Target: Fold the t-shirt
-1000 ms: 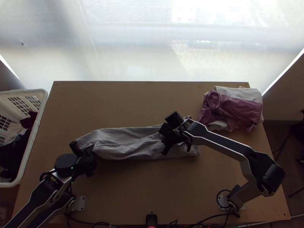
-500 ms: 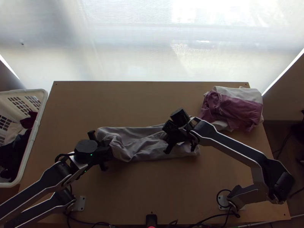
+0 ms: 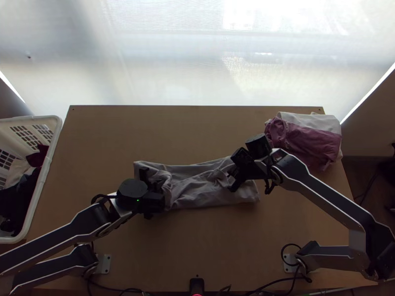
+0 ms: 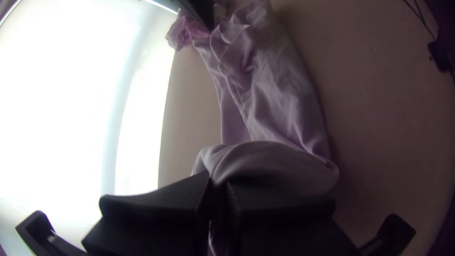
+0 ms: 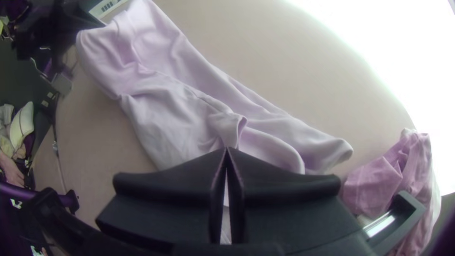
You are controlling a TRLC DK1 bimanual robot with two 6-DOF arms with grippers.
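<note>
The grey-lilac t-shirt lies as a long, wrinkled strip across the table, its left end lifted and curled over. At that end is my left gripper; in the left wrist view the left gripper is shut on a bunched edge of the t-shirt. Over the strip's right part is my right gripper. The right wrist view has the right gripper shut, its tips together above the t-shirt, with no cloth visibly pinched.
A pile of pink and white cloth lies at the table's back right corner. Beyond the left edge stands a white basket with dark and light clothes. The wooden table is bare behind and in front of the strip.
My left gripper has moved right, carrying the shirt's left end inward, so the strip is shorter and curled there. The right gripper has shifted right along the shirt.
</note>
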